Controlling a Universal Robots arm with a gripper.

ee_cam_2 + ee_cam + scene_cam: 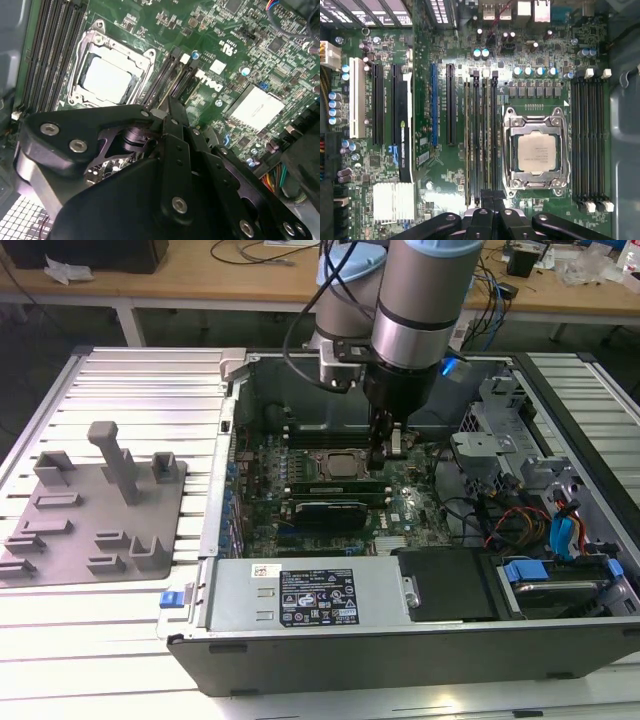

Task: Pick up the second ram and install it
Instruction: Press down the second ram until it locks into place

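Observation:
My gripper [386, 462] is down inside the open computer case [200, 610], over the motherboard [440, 175], beside the CPU socket [536, 152]. The second ram [494, 135] stands on edge in the second memory slot from that socket. In the first wrist view it shows as a thin dark line running under my gripper [493, 200]. My fingers are closed tight above one end of the stick, with nothing between them. In the exterior view the ram [335, 488] lies along the near side of the socket. The second wrist view shows my gripper [172, 106] pointing at those slots.
A second bank of black memory slots with white clips [590, 145] lies on the other side of the socket. A grey fixture block [100, 500] sits on the slatted table at the exterior view's left. The power supply [310, 600], drive bays and cable bundles [540, 530] crowd the case.

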